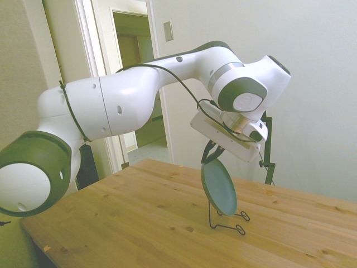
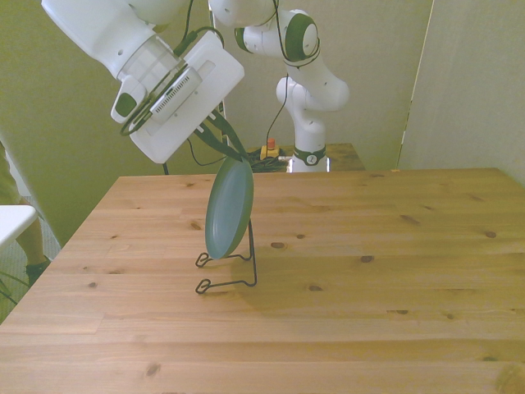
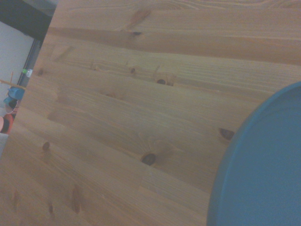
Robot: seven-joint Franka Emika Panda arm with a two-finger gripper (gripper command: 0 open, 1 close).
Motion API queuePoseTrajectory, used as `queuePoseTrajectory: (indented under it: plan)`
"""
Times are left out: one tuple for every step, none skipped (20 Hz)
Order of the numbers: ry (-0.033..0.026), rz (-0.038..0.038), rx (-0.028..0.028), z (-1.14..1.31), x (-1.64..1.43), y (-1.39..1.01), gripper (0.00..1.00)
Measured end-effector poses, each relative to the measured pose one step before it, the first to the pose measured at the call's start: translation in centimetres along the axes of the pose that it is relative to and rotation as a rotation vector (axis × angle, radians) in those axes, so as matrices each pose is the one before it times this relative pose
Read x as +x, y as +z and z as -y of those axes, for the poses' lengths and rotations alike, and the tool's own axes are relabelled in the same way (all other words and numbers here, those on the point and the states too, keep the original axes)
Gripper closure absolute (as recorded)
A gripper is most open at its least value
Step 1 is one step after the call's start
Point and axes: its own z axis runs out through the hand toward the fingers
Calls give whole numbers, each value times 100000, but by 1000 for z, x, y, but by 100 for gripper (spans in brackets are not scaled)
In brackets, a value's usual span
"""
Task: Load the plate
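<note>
plate (image 2: 229, 210) on edge just above wire stand (image 2: 238, 271); claw (image 2: 230, 153) pinches rim.

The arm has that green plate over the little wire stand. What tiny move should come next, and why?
Probably lower a little: keep the gripper closed and ease the plate into the stand. The plate still hangs on edge just above the black wire stand, with the fingers pinching its top rim. It does not look seated yet, though I cannot see its bottom edge clearly.
</note>
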Motion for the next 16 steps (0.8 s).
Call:
queuePoseTrajectory:
  plan:
    - [217,326,66,-210,282,243,100]
    - [181,307,40,-152,244,229,100]
    - [170,268,-10,-150,207,198,100]
    - [99,355,8,-93,193,240,100]
    - [105,420,14,-53,169,255,100]
    - [107,441,-23,-21,157,273,100]
    - [106,407,-62,46,134,267,100]
    - [84,376,-91,99,110,251,100]
    - [17,307,-104,131,81,216,100]
    - [-8,198,-110,135,61,172,100]
    - [74,145,-118,124,44,137,100]
    - [60,126,-120,115,50,136,100]
    - [83,150,-93,110,72,165,100]
    - [112,161,-98,110,97,197,100]
    - [34,85,-105,119,122,216,100]
    - [51,-14,-126,150,132,222,100]
